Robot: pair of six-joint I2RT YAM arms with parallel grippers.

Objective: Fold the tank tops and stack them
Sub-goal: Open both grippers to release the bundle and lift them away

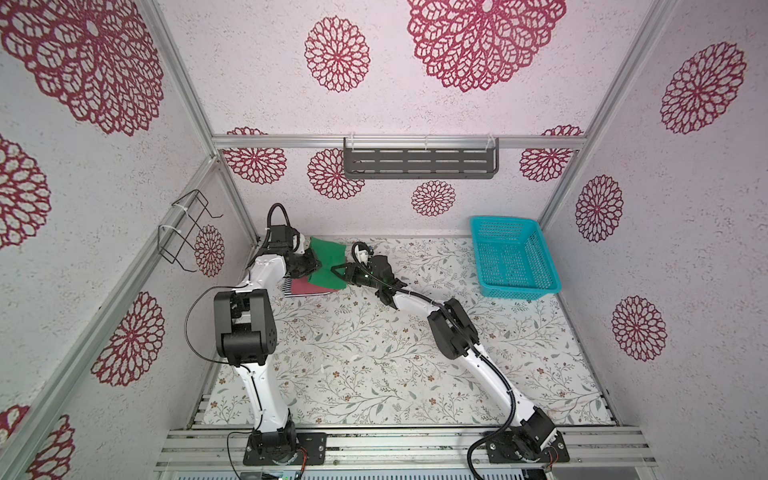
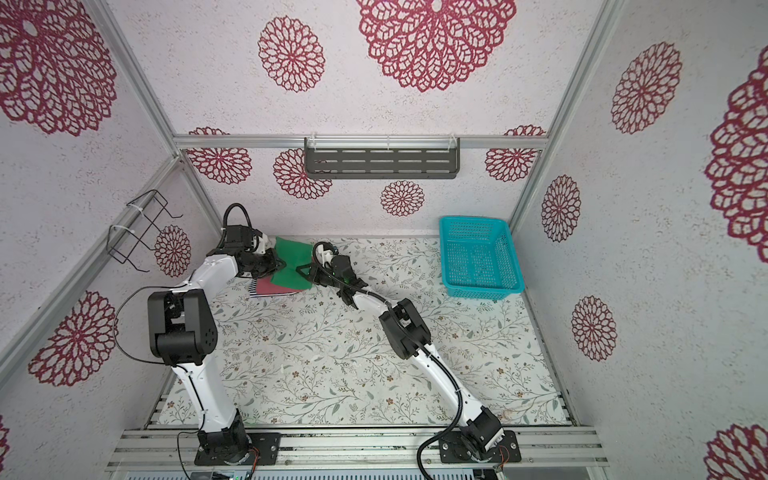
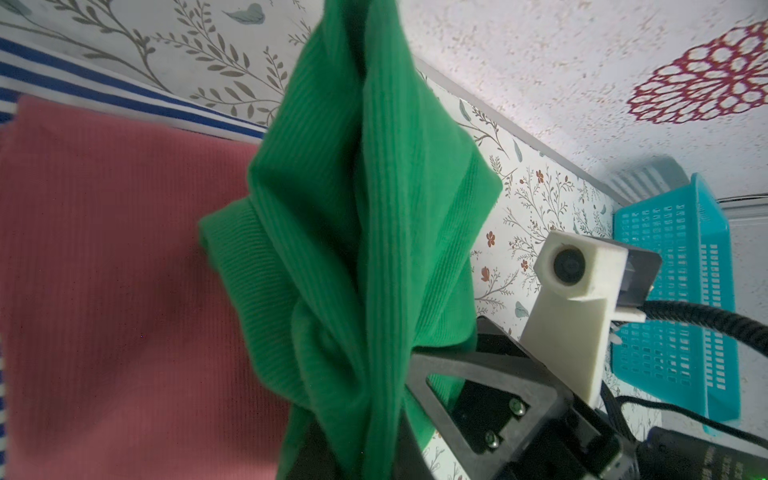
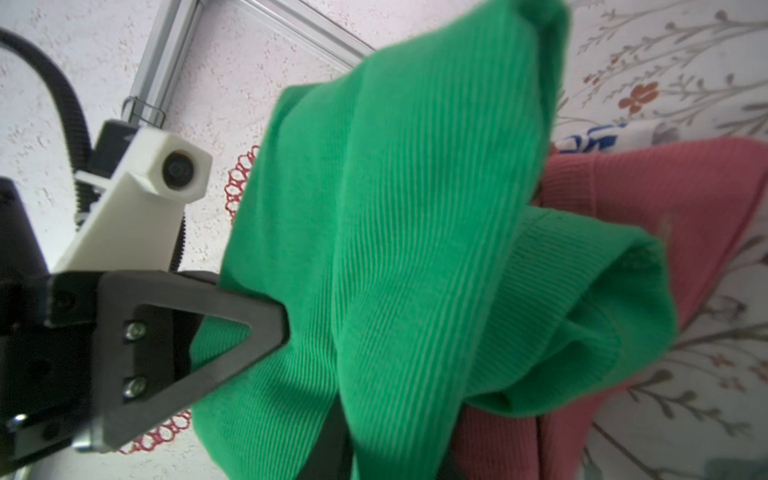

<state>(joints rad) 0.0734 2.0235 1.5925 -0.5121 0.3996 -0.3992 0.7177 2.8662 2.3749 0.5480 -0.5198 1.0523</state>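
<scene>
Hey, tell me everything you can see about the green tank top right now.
The green tank top is bright green, ribbed knit cloth, folded into a thick bundle with a banded edge showing. It hangs bunched between the two claws at the far left of the table: the left claw pinches one side, the right claw meets the other, grip unclear. Its lower part drapes over the folded pink tank top.
</scene>
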